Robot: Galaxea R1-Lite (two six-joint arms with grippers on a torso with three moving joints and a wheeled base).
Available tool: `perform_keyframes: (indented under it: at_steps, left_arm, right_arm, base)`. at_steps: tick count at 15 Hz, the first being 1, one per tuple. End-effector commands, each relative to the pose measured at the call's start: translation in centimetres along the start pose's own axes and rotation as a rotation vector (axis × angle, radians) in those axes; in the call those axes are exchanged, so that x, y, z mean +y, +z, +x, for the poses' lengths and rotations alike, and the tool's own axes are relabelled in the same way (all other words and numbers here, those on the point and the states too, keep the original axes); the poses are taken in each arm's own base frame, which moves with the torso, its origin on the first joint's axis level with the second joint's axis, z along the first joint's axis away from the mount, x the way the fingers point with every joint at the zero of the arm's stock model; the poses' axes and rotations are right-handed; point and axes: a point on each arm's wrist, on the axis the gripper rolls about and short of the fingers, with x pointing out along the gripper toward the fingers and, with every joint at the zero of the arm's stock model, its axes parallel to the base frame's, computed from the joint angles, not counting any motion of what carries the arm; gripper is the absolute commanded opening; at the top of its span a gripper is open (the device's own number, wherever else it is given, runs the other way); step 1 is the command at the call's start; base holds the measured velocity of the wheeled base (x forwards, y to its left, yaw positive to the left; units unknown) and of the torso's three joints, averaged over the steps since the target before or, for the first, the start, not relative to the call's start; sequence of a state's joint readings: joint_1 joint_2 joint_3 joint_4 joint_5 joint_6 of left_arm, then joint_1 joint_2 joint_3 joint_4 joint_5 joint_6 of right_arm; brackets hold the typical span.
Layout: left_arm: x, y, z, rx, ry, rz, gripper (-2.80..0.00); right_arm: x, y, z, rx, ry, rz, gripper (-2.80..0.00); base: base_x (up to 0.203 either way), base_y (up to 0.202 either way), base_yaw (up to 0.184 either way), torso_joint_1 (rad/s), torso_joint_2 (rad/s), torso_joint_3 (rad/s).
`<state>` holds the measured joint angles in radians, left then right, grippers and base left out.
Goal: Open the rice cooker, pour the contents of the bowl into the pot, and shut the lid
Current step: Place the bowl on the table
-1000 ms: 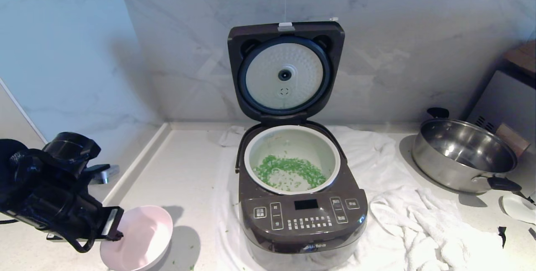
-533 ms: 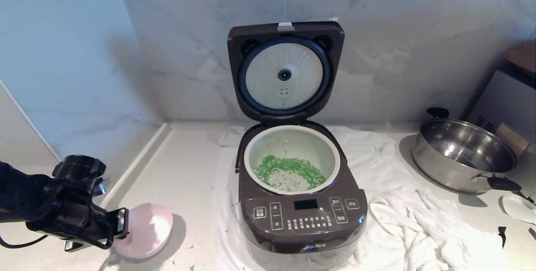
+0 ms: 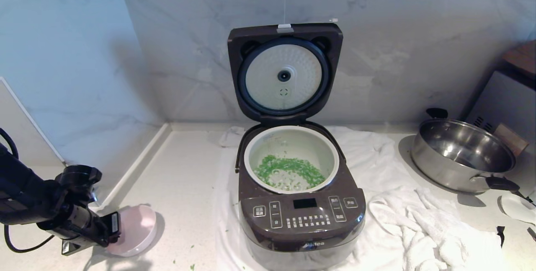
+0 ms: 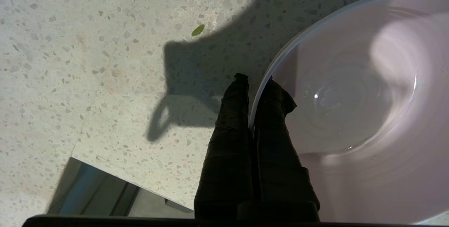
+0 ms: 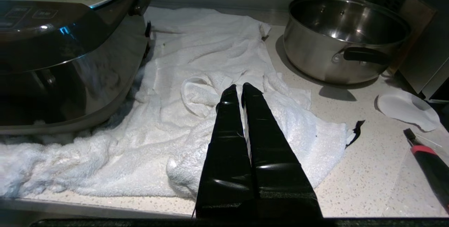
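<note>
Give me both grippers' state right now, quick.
Left gripper: shut on the rim of the bowl, low over the counter.
Right gripper: shut, holding nothing, parked above the white towel.

In my right wrist camera I see the right gripper [image 5: 238, 88] with its two black fingers pressed together, above a crumpled white towel [image 5: 210, 90]. The rice cooker [image 5: 66, 55] stands on this towel. A steel pot [image 5: 336, 41] with black handles stands on the speckled counter [image 5: 364, 174] beside the towel.
</note>
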<state>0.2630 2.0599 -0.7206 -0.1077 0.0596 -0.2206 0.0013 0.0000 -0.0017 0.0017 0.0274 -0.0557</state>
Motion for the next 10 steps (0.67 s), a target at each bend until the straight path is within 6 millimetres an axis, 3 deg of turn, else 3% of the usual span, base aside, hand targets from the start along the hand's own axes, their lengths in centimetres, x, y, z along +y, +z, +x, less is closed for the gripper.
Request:
perform_keyframes:
  at_steps: [1, 2, 3, 10]
  left_arm:
    - [0.1, -0.2, 0.9, 0.029, 0.012, -0.002, -2.8]
    - [0.1, -0.3, 0.8, 0.031, 0.011, -0.002, -2.8]
    - [0.1, -0.3, 0.6, 0.028, 0.009, 0.0, 0.0]
    - [-0.5, 0.5, -3.2, -0.083, -0.033, 0.065, 0.0]
  right_arm:
    - [0.0, 0.0, 0.0, -0.002, 0.0, -0.001, -2.8]
    - [0.0, 0.0, 0.0, -0.002, 0.002, -0.001, -2.8]
    - [0.0, 0.0, 0.0, -0.002, 0.0, -0.001, -2.8]
    - [0.0, 0.0, 0.0, -0.002, 0.0, -0.001, -2.8]
  base:
    - [0.0, 0.0, 0.0, 0.0, 0.0, 0.0]
    - [0.0, 0.0, 0.0, 0.0, 0.0, 0.0]
    - [0.0, 0.0, 0.0, 0.0, 0.0, 0.0]
    - [0.0, 0.0, 0.0, 0.0, 0.0, 0.0]
